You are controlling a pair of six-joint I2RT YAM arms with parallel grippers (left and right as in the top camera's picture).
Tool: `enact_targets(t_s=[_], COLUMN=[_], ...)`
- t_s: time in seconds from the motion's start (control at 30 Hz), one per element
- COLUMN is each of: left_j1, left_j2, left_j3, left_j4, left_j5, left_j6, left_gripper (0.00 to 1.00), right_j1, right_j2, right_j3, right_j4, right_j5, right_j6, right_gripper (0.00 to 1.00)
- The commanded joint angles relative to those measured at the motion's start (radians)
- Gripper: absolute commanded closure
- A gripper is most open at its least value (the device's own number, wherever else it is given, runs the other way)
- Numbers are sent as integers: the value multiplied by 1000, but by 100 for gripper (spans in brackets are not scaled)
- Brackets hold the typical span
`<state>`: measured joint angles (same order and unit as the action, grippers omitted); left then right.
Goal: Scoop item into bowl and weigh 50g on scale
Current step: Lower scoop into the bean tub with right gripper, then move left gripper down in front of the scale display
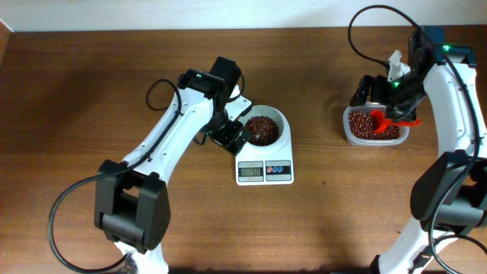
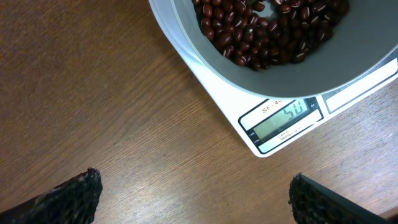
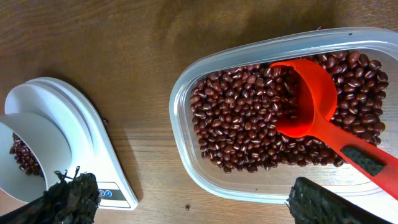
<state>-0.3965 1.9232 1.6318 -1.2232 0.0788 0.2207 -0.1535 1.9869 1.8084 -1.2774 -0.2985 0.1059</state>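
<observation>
Light, loose and quick to roll, the beans sit in the bowl on the scale at mid-frame, likely best moved with the red scoop lying in the tub, gripped by its stiff handle, while left tool and right tool both spread empty

Clear plastic tub (rounded corners), red scoop resting inside it, brown wooden table.

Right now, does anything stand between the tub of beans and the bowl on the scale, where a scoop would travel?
Nothing visible does: only bare table lies between the tub and the bowl on the scale. The left gripper sits beyond the bowl, off that path.
</observation>
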Motion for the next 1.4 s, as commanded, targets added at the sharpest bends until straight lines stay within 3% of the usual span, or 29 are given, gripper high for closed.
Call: enact_targets(t_s=[0.0,0.4,0.47,0.6,0.7,0.83,1.0,1.33,1.37], left_j1=[-3,-3,-3,-82,-140,-218,-227,-227,-227], left_j2=[8,8,8,-113,-198,-273,-411,-411,-411], left_j3=[3,3,6,5,0,-130,-445,-459,-459], left_j4=[-1,13,-97,-148,-146,-68,217,272,272], left_j5=[4,16,20,101,100,100,55,55,56], left_j6=[5,5,-18,-18,-121,-187,-278,-277,-277], left_gripper=[1,1,1,1,1,1,1,1,1], right_j1=[3,3,3,3,3,3,3,0,-8], right_j2=[0,0,0,0,0,0,0,-1,-4], right_j3=[8,8,8,8,8,8,8,16,61], right_j4=[2,2,2,2,2,2,3,31,-5], right_j5=[-15,-15,-15,-15,-15,-15,-14,-50,-48], right_j6=[7,7,7,7,7,7,7,4,4], right_gripper=[1,1,1,1,1,1,1,0,11])
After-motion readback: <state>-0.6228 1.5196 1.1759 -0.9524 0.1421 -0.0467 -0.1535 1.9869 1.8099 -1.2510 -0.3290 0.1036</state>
